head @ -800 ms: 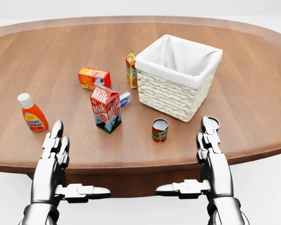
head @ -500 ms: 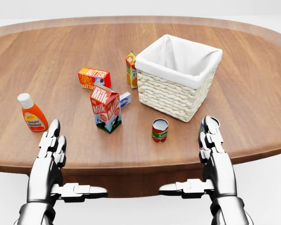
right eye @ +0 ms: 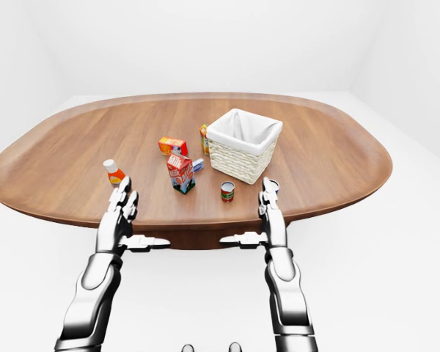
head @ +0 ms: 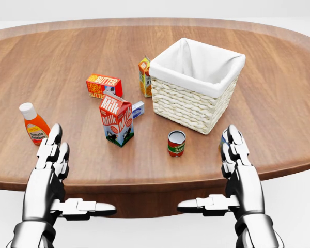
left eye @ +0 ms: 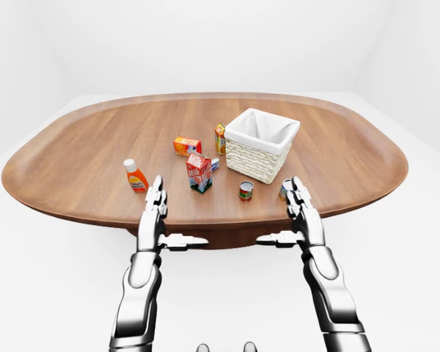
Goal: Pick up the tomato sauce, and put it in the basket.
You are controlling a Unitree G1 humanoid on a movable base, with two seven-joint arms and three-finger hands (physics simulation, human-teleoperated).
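White surroundings frame the wooden table [head: 279, 113]. Both the left hand [head: 50, 173] and right hand [head: 237, 170] are held open, empty. At the basket's [head: 188, 101] seven o'clock, the tomato sauce [head: 176, 143], a small rigid can, likely slippery, is best gripped round its sides.

"Milk" in white on the red carton [head: 117, 119]; "BUTTER" on the orange box [head: 104, 85] behind it. Other labels too small to read.

Bare white simulated room (no furnishings) holding one oval wooden table [left eye: 337, 158].
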